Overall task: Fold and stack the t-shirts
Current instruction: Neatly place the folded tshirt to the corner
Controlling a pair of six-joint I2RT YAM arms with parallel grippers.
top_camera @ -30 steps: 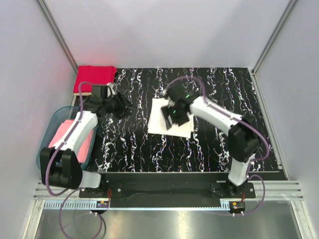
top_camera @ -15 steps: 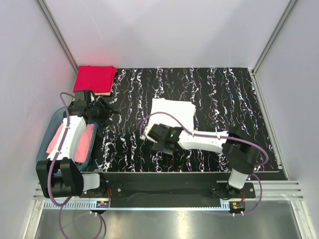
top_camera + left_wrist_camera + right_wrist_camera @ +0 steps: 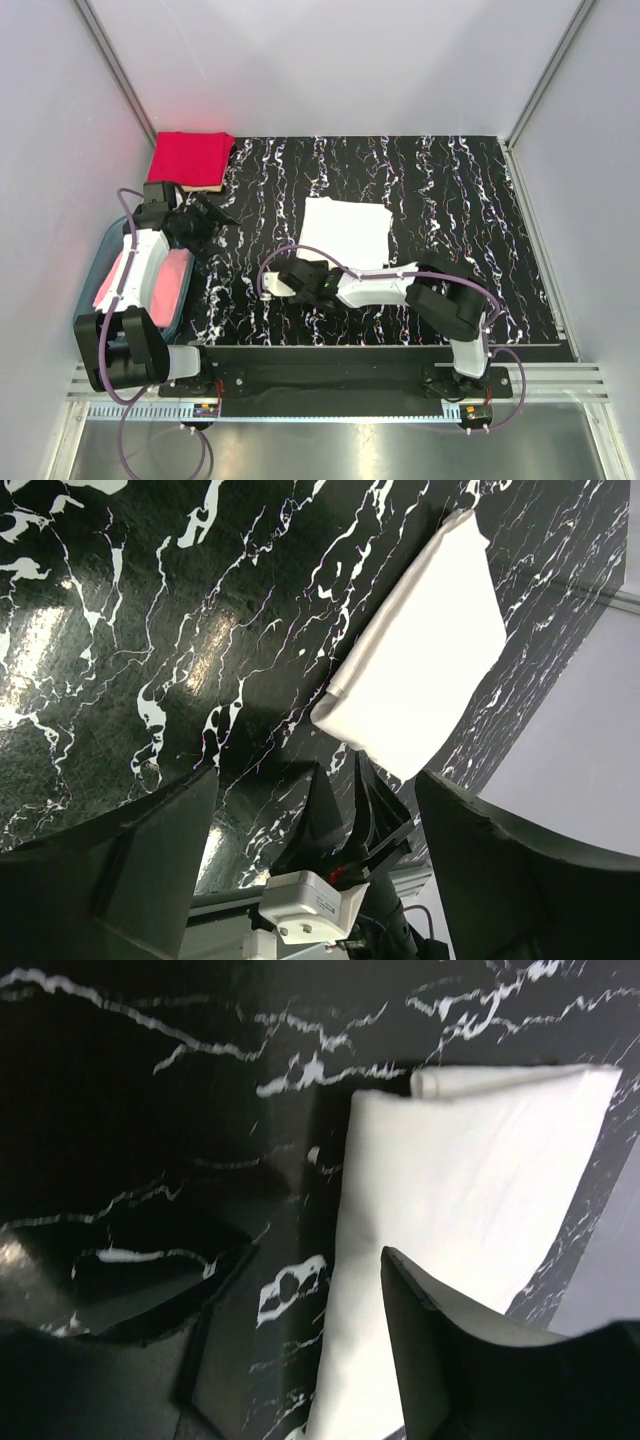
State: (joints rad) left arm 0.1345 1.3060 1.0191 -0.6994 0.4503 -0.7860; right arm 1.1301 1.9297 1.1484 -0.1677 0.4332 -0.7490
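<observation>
From above, the white shirt (image 3: pixel 345 232) is seen folded on the table (image 3: pixel 450 200), well apart from the red shirt (image 3: pixel 190 160) at the far-left corner. In the left wrist view the left gripper (image 3: pixel 315 780) is shown spread and empty. In the right wrist view the right gripper (image 3: pixel 318 1252) is likewise spread and empty, low beside the white shirt, whose fold could be snagged by a finger.

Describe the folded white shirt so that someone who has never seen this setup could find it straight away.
Start from the black, white-veined table top; near its middle lies a flat, square-folded white t-shirt. It is the only white garment: the red folded garment sits at the far-left corner, and the pink cloth is in the blue bin.
</observation>
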